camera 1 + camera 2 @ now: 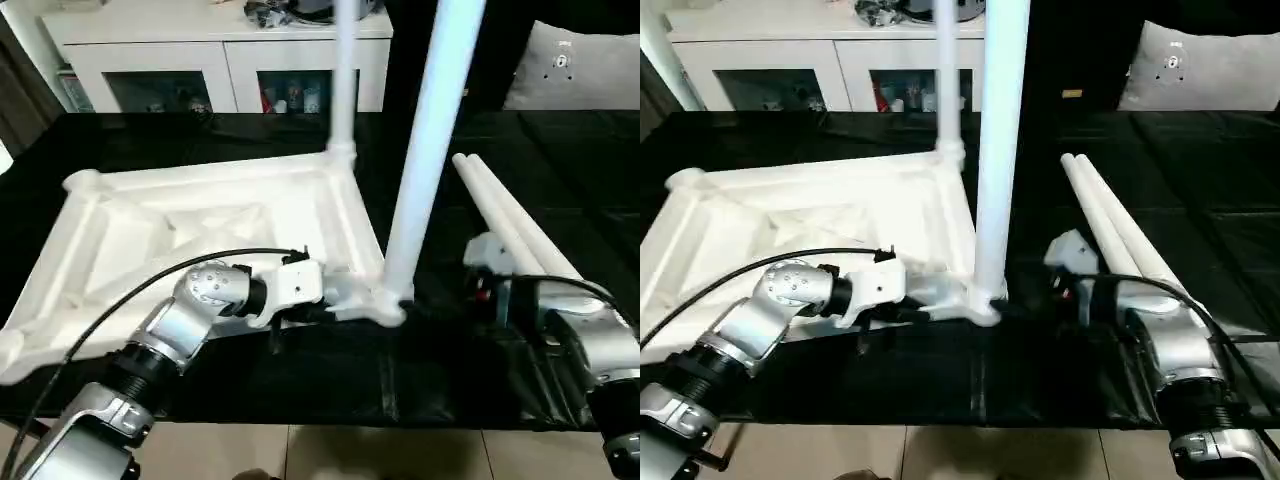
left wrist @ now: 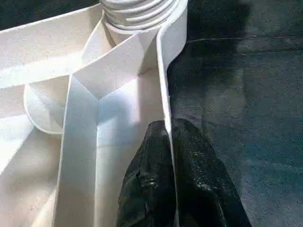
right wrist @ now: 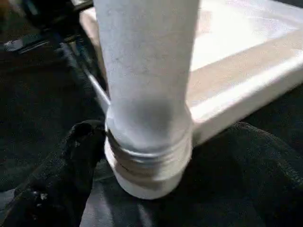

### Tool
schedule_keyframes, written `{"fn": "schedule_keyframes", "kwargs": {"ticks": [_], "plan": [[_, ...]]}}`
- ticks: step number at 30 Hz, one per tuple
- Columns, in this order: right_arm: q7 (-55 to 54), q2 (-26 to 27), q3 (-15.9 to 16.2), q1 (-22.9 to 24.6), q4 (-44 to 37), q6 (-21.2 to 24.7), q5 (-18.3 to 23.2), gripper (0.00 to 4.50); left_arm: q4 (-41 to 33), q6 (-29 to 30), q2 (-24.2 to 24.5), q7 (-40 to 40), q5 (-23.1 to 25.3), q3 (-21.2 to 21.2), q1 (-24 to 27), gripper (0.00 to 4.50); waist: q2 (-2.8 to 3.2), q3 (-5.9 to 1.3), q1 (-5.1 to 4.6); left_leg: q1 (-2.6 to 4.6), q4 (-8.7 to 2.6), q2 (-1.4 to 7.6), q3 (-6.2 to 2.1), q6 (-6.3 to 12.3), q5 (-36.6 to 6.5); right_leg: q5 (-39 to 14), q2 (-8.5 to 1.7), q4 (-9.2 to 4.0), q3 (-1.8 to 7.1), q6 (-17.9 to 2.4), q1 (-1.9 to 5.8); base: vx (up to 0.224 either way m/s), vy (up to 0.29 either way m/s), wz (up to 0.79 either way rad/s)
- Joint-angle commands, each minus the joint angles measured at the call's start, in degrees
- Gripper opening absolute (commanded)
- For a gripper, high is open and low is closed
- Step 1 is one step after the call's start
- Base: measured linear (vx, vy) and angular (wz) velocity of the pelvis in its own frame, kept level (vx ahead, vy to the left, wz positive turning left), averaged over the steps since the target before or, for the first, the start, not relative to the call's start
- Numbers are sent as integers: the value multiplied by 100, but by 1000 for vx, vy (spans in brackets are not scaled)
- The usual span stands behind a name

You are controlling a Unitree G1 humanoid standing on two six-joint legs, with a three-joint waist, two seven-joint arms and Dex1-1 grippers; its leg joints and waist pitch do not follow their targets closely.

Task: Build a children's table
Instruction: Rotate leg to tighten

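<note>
Table top (image 1: 200, 235): white, upside down on the black mat (image 1: 440, 380), ribbed underside up, towards the robot's left.

Near leg (image 1: 430, 150): upright in the near corner socket (image 1: 385, 305); threads visible at its base in the right wrist view, so probably not fully seated.

Far leg (image 1: 343, 75): upright in the far corner socket on the same side.

Loose legs (image 1: 510, 225): two, lying side by side on the mat, beside the top on the robot's right, untouched.

Left gripper (image 2: 170, 142): fingers pressed together on the top's thin rim wall, just beside the near socket, steadying the top.

Right gripper (image 3: 142, 156): fingers (image 3: 57, 179) spread wide on either side of the near leg's base, not squeezing it.

Step in hand, as judged: screwing home the near leg. Do it well by keeping the rim pinch firm, closing squarely on the leg low down, and turning without tilting it.

Surroundings: white cabinet (image 1: 225, 60) with glass doors behind; grey cushion (image 1: 580, 65) far right.

Obstructions: the loose legs lie near the right forearm (image 1: 580, 340); a black cable (image 1: 130, 290) loops over the left arm.
</note>
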Motion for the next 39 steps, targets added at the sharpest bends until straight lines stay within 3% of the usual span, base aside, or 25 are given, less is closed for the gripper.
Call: {"fn": "schedule_keyframes", "kwargs": {"ticks": [1,5,8,10,16,19,23,26,28,30,33,34,35,39], "plan": [[258,-45,159,-25,-158,-34,44,421,20,-233,150,-474,77,-323,-6,0,-70,-364,15,19,-380,285,-57,684,-903,-963,-411,-360,201,-1439,322,0,0,0],[526,46,342,-135,-75,-9,89,376,1,-422,208,-783,7,-396,-10,0,-67,-360,49,35,-380,297,-49,651,-938,-1086,-420,-365,208,-1434,309,0,0,0],[595,68,378,-149,-65,-11,82,369,20,-464,190,-825,1,-399,-18,0,-62,-362,88,41,-382,301,-48,608,-942,-1125,-420,-360,214,-1406,303,0,0,0],[663,96,404,-157,-68,8,81,333,45,-495,167,-853,-5,-403,-28,0,-66,-371,105,39,-382,298,-52,581,-881,-1036,-418,-345,215,-1399,310,0,0,0],[759,108,468,-125,-111,55,123,282,76,-527,178,-933,-59,-386,-22,0,-75,-379,112,25,-367,287,-49,622,-769,-927,-419,-332,210,-1404,320,0,0,0],[776,122,481,-68,-168,96,166,275,67,-458,172,-926,-106,-341,13,0,-65,-381,114,28,-366,286,-51,613,-774,-959,-419,-334,208,-1393,321,0,0,0],[503,293,383,92,-378,358,259,272,-123,113,37,-621,-236,-154,147,0,-66,-373,115,30,-372,290,-51,588,-778,-971,-419,-336,210,-1398,321,0,0,0],[-443,593,391,80,-347,663,-97,270,-384,783,-199,-102,-269,6,253,0,-71,-341,74,26,-403,284,-54,517,-871,-1255,-409,-363,205,-1349,305,0,0,0],[-1302,1013,279,-13,-197,935,-219,269,-590,1355,-490,431,-279,164,304,0,-68,-293,-8,51,-447,261,-69,290,-1287,-2152,-428,-440,200,-1135,303,0,0,0],[-1948,1433,143,-84,-103,1141,-178,269,-761,1884,-791,879,-326,316,314,0,-91,-291,-95,52,-460,241,-93,184,-1368,-2503,-432,-486,195,-980,294,0,0,0],[-3061,2060,-83,-281,258,1259,-230,269,-898,2448,-1288,1469,-357,482,263,0,-107,-308,-215,19,-448,214,-106,172,-1360,-2598,-426,-503,187,-883,301,0,0,0],[-3100,2081,-95,-289,274,1269,-228,269,-899,2459,-1305,1485,-356,485,260,0,-84,-302,-234,34,-431,206,-91,211,-1355,-2557,-420,-530,197,-906,258,0,0,0],[-3628,2348,-221,-393,470,1327,-242,269,-857,2521,-1544,1787,-244,485,200,0,-110,-311,-238,38,-427,207,-86,225,-1339,-2517,-419,-535,198,-909,266,0,0,0],[-4463,2704,-259,-548,802,1138,-507,269,-601,2442,-1956,2415,103,381,0,0,-97,-317,-232,34,-424,209,-73,273,-1242,-2184,-398,-525,206,-951,256,0,0,0]]}}
